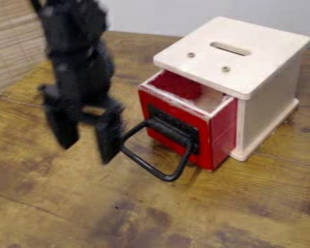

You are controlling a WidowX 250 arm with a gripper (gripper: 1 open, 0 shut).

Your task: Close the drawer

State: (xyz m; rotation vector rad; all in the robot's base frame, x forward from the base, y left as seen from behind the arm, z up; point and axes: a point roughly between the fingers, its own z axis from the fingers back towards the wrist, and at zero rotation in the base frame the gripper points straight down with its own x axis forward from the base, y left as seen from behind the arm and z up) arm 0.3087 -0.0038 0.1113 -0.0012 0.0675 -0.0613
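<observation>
Camera view: the red drawer [186, 118] juts partly out of the cream casing [248, 73] at centre frame. The gripper [85, 136] hangs released at left, just beside the loop handle [158, 150]. The drawer looks light and rigid, so it likely slides with a push on its red front plate [177, 130].

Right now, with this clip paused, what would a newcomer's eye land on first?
The bright red box-shaped drawer at centre, sticking partly out of the cream wooden cube casing on the right, with its large black loop handle reaching forward over the wooden table. Next comes the black robot hand just left of that handle, fingers pointing down and spread open, blurred by motion.
</observation>
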